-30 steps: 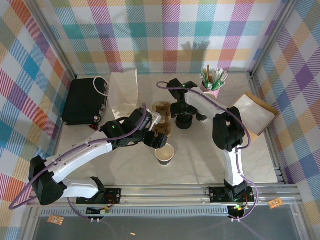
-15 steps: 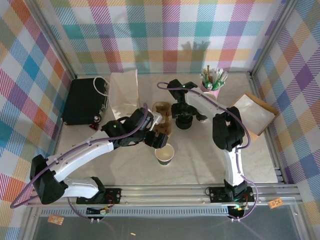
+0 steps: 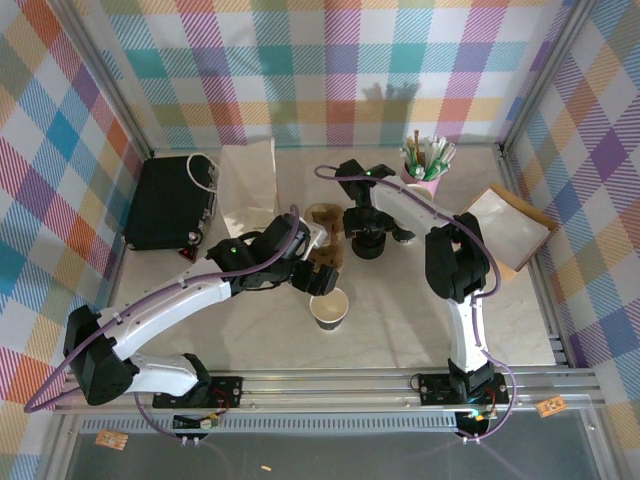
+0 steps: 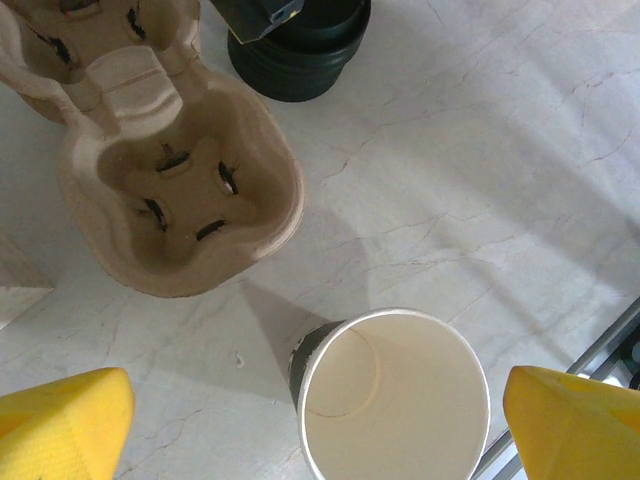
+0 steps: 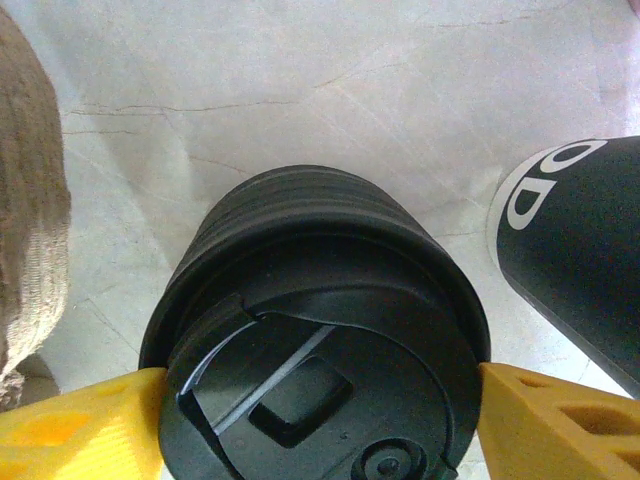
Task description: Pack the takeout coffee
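The takeout coffee's paper cup [image 3: 329, 308] [image 4: 395, 395] stands upright with its top open, no lid on it, a dark band round its outside. My left gripper [image 3: 305, 275] [image 4: 320, 430] hovers above it, open wide, one yellow fingertip [image 4: 65, 425] at each side of the cup. A stack of black lids [image 3: 368, 243] [image 5: 310, 300] [image 4: 295, 50] stands behind it. My right gripper [image 3: 368, 232] [image 5: 320, 420] is down over that stack, its yellow pads [image 5: 545, 425] pressed against both edges of the top lid.
A brown pulp cup carrier [image 3: 325, 250] [image 4: 175, 190] lies behind the cup, left of the lids. A dark cup with white lettering [image 5: 580, 240] is right of the stack. Black box [image 3: 170, 200], white bag [image 3: 248, 185], pink cup of stirrers [image 3: 425, 165], flat bags [image 3: 510, 225].
The right gripper's fingers have drawn in onto the top lid. The left arm has shifted slightly toward the carrier, still open over the cup.
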### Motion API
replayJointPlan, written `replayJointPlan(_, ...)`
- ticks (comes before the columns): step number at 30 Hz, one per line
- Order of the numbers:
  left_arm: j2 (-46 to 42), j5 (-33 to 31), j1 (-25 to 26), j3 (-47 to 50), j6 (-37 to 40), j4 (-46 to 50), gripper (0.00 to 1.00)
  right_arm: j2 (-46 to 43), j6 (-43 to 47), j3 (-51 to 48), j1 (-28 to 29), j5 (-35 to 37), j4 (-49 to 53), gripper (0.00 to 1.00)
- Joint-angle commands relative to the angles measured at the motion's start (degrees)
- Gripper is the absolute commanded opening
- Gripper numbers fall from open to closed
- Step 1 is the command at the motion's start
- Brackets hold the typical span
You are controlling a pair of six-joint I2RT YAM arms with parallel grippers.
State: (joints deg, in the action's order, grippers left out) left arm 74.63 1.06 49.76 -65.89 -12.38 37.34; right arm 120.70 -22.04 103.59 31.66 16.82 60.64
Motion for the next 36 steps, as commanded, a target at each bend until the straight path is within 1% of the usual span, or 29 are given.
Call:
replayJointPlan(1,0.43,0.87,0.27,-2.1,-0.21,0.45,0.95,0.49,-0.28,-1.18,-0.59,-1.39,0.08,0.75)
replayJointPlan(5,0.65,0.87,0.25,-2.53,-0.01,0.67,0.95,0.45,-0.06,-0.79,-0.72,-1.53,0.03,0.75)
replayJointPlan(12,0.79,0.72,0.27,-3.15,0.15,0.89,0.95,-1.21,0.19,-0.59,-0.81,-1.15,0.5,0.65)
replayJointPlan(21,0.38,-0.34,0.25,-3.41,0.14,0.45,0.95,-5.42,1.71,-1.0,-0.72,0.32,1.49,0.62)
replayJointPlan(27,-0.23,-1.7,0.25,-3.87,-0.5,0.25,0.95,-7.55,2.62,-1.37,-0.72,-1.06,1.19,0.6)
replayJointPlan(33,-1.36,-5.43,0.25,-5.75,-2.85,2.25,0.94,-10.4,3.32,-1.83,-0.37,-2.13,1.41,0.59)
replayJointPlan(36,-1.57,-7.67,0.25,-7.65,-4.37,5.08,0.93,-12.32,3.48,-1.82,0.21,-2.91,1.93,0.59)
